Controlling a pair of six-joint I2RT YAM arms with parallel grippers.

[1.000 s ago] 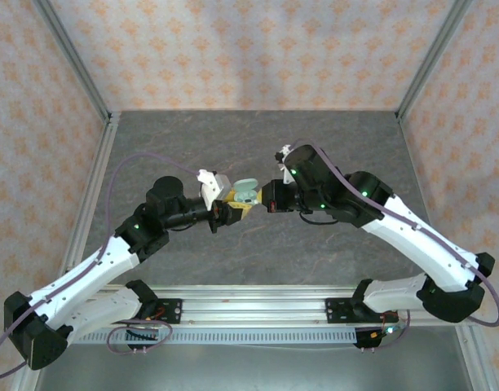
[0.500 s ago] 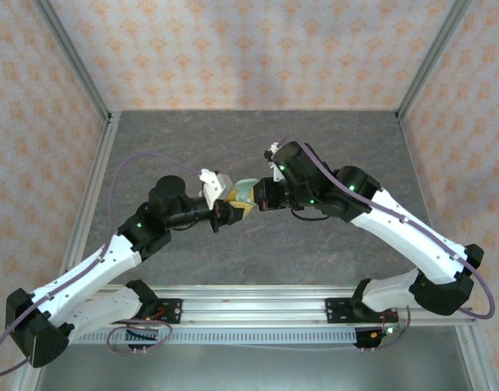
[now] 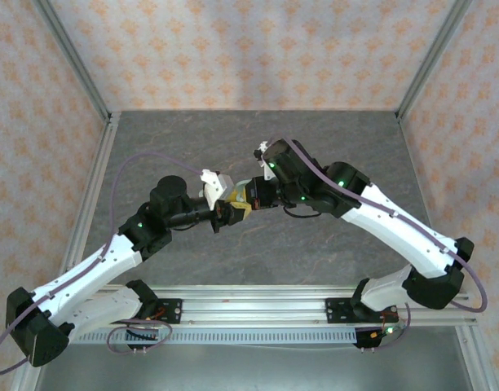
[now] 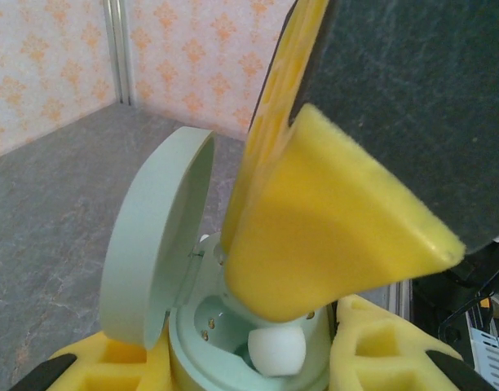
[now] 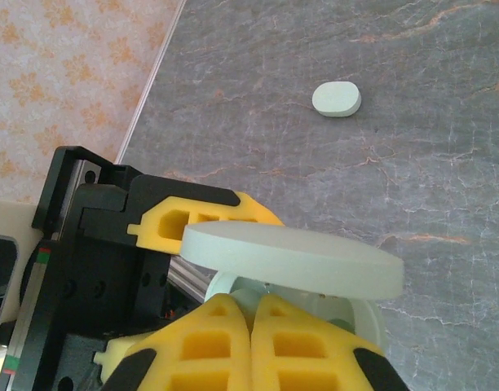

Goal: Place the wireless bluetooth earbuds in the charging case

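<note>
My left gripper [image 4: 248, 371] is shut on the mint charging case [image 4: 202, 346], which it holds upright above the table with its round lid [image 4: 156, 244] swung open. A whitish earbud [image 4: 275, 352] sits in the case's well. My right gripper [image 5: 251, 303] comes in from the other side with its yellow fingers [image 4: 331, 236] pressed together, their tips on top of that earbud and under the lid [image 5: 290, 261]. In the top view the two grippers meet at mid-table, left gripper [image 3: 231, 208] against right gripper [image 3: 248, 198]. The other earbuds are hidden.
A small mint oval closed case [image 5: 337, 99] lies alone on the grey stone-pattern table [image 5: 429, 163]. Patterned walls and metal corner posts [image 3: 78, 81] enclose the table on three sides. Both arms reach inward from the near rail [image 3: 249, 309].
My right gripper has moved left and slightly back onto the case held by the left gripper, and in the top view it now covers it. The left arm has barely moved.
</note>
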